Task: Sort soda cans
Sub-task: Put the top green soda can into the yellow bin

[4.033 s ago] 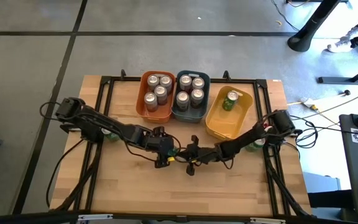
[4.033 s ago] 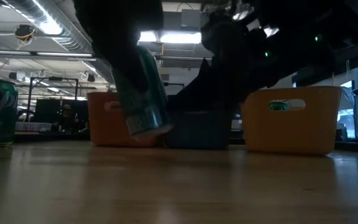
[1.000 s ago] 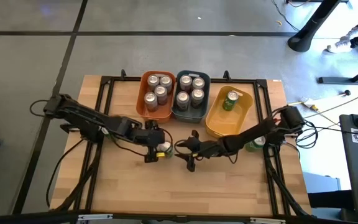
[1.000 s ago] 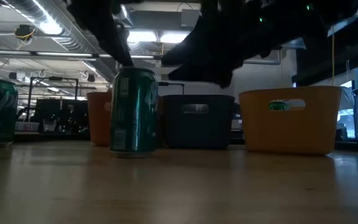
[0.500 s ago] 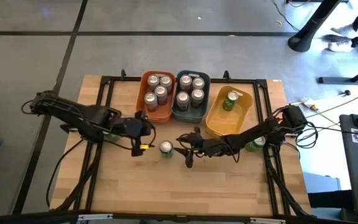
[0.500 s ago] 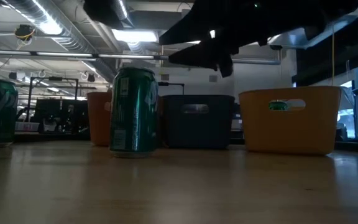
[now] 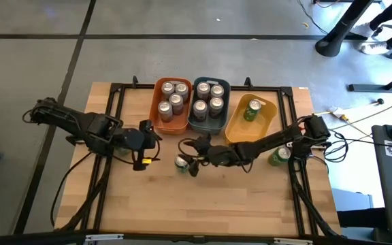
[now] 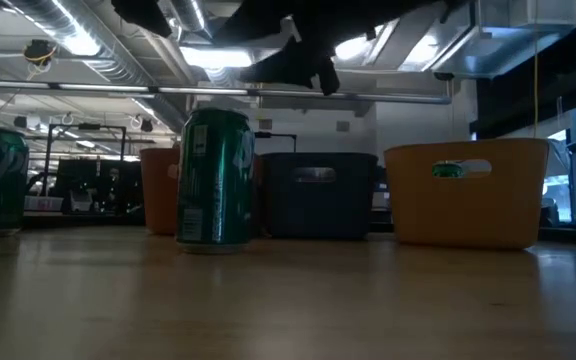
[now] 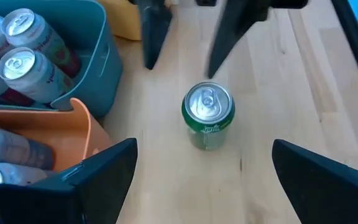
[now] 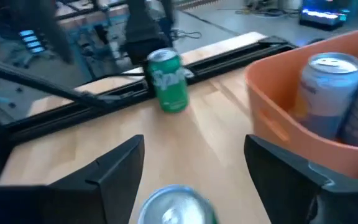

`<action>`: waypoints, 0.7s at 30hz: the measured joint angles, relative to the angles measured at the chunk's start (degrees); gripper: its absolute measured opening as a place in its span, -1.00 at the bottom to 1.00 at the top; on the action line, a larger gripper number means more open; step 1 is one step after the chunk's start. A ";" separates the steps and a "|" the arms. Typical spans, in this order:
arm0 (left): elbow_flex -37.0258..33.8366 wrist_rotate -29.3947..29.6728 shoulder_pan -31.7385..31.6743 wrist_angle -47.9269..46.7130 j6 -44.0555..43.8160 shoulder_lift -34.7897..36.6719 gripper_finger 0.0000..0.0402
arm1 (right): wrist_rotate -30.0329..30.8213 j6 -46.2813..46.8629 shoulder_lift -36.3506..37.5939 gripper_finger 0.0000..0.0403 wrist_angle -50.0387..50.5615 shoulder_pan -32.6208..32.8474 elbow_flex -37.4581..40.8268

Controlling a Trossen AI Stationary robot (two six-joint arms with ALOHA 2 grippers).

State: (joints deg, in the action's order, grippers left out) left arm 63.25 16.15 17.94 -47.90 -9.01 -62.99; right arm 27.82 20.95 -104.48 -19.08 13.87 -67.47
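Note:
One green soda can stands upright on its base on the wooden table, in front of the bins; the low view shows this can on the boards, with another green can at the far left edge. My right gripper hovers open above it and just to its right, and the can's silver top shows below and between its fingers. My left gripper hangs open to the can's left and higher; in its wrist view the can stands well beyond its fingers. Neither gripper touches the can.
Along the far side stand an orange bin and a grey-blue bin, each with several silver cans, and a yellow bin with one green can. More green cans stand by the left rail and the right rail.
My left gripper has drawn back from the green can toward the table's left edge and risen, staying open. My right gripper has moved toward the left, over the can, and has risen. The can has been set down upright on the table.

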 joint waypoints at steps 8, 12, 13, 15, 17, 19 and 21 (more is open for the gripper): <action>-0.34 0.20 0.49 -0.68 2.86 2.08 0.80 | 1.04 4.59 -4.51 0.38 8.20 0.00 -8.74; -3.75 0.63 0.89 0.44 1.90 5.06 0.80 | -1.23 2.93 -7.12 0.38 10.98 0.72 -11.10; -5.06 0.65 0.89 0.73 1.07 6.09 0.80 | -1.73 0.96 -7.33 0.38 10.89 0.72 -11.16; -7.61 0.78 0.87 1.68 -0.58 8.11 0.80 | -1.91 -0.48 -7.33 0.38 11.29 0.78 -11.20; -10.10 0.83 0.84 2.94 -1.81 10.05 0.80 | -1.91 -0.45 -7.24 0.38 12.13 0.76 -11.29; -12.15 0.83 0.85 4.58 -2.76 11.74 0.80 | -1.98 1.60 -7.24 0.38 12.61 0.76 -11.27; -13.66 0.83 0.85 5.85 -2.84 12.99 0.80 | -2.96 3.01 -7.24 0.38 12.33 0.74 -11.27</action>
State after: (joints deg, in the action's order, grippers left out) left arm 49.59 16.97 18.79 -42.05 -11.86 -50.01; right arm 24.86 23.96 -111.72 -6.75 14.61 -78.74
